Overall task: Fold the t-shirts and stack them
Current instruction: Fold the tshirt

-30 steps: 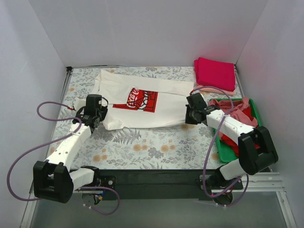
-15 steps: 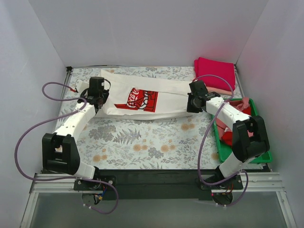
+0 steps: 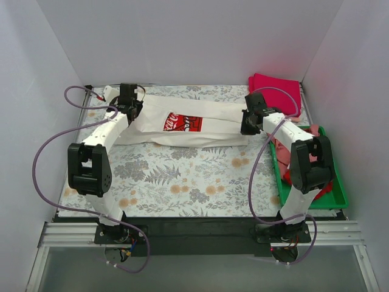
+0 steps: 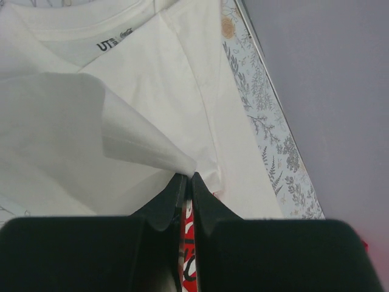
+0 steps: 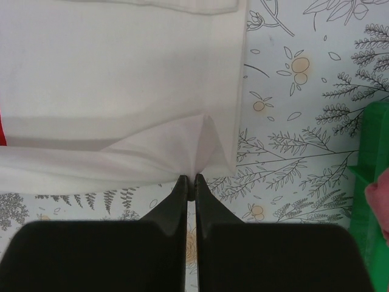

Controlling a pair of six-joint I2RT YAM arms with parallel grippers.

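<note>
A cream-white t-shirt (image 3: 200, 118) with a red logo print (image 3: 181, 122) lies across the back of the table, its near half lifted and doubled toward the back. My left gripper (image 3: 129, 109) is shut on the shirt's left edge; in the left wrist view the cloth (image 4: 140, 140) rises from the pinched jaws, with the neck label visible beyond. My right gripper (image 3: 247, 126) is shut on the shirt's right edge (image 5: 200, 152), the cloth peaking at the fingertips. A folded magenta t-shirt (image 3: 276, 93) rests at the back right corner on a pale pink one (image 3: 267, 113).
A green tray (image 3: 333, 182) at the right edge holds crumpled pink and red shirts (image 3: 304, 137). The floral tablecloth (image 3: 194, 179) covers the table. White walls enclose the back and both sides. Purple cables loop off both arms.
Both grippers have carried the shirt's near edge toward the back of the table, folding it over the rest of the shirt. Both arms now reach far back.
</note>
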